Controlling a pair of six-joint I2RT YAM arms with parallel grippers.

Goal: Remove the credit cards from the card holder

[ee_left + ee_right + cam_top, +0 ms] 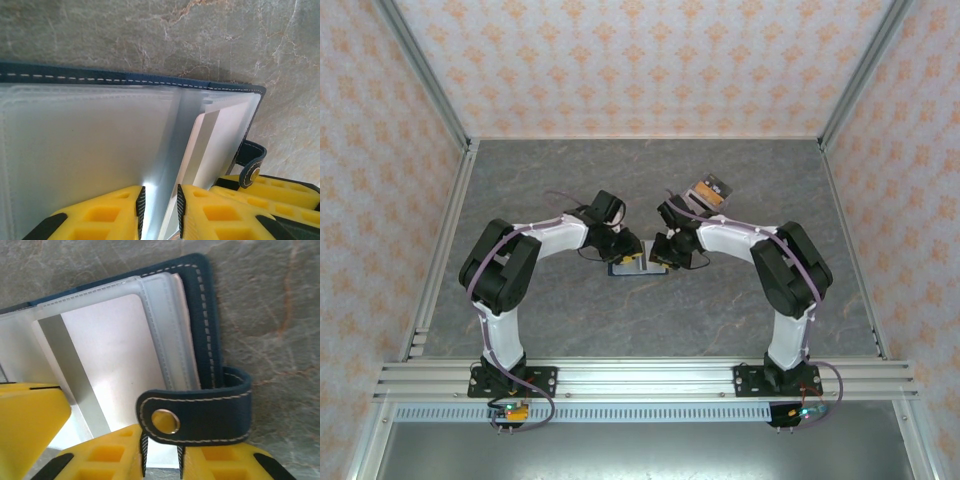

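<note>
A grey marbled tabletop point(570, 320) spreads beneath and all around the left claw point(623, 258) and the right claw point(660, 258), pale walls point(640, 60) with an orange floral pattern stand well beyond them and out to either side, and a ribbed aluminium rail point(640, 378) runs across nearer than both

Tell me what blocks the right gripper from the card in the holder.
The navy closure tab lies folded across the clear sleeve holding the pale card, directly ahead of the right gripper.

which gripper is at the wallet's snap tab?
The right gripper: the snap tab of the card holder lies at its fingertips. The left gripper straddles a clear sleeve instead.
</note>
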